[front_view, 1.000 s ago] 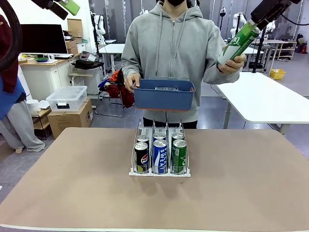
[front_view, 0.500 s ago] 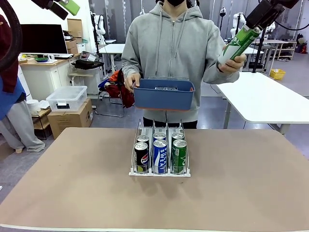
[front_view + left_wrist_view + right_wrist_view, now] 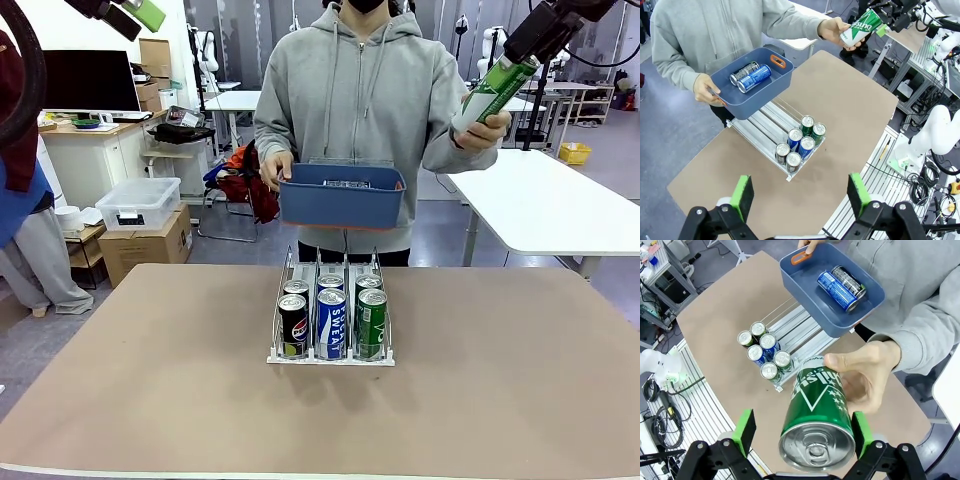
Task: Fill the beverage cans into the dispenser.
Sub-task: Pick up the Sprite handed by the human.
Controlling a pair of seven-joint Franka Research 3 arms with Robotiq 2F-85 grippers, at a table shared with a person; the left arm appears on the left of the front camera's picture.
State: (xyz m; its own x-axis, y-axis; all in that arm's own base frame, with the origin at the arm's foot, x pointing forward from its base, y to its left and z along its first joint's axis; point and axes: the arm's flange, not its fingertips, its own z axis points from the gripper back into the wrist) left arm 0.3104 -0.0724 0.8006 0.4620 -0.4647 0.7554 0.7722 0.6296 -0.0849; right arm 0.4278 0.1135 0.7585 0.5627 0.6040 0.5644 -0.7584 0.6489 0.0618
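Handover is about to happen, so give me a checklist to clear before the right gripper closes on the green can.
1. Green can between the right fingers: ok, one on each side, open.
2. Person's hand away from the fingers: ok, it grips the can's far end.
3. Can free of the hand: not ok, not yet released.
4. Room in the dispenser: ok, bare lanes behind the six cans.
5. Left gripper out of the way: ok, open, above the table.

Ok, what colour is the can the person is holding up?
The can is green with white lettering and a silver top, clearest in the right wrist view.
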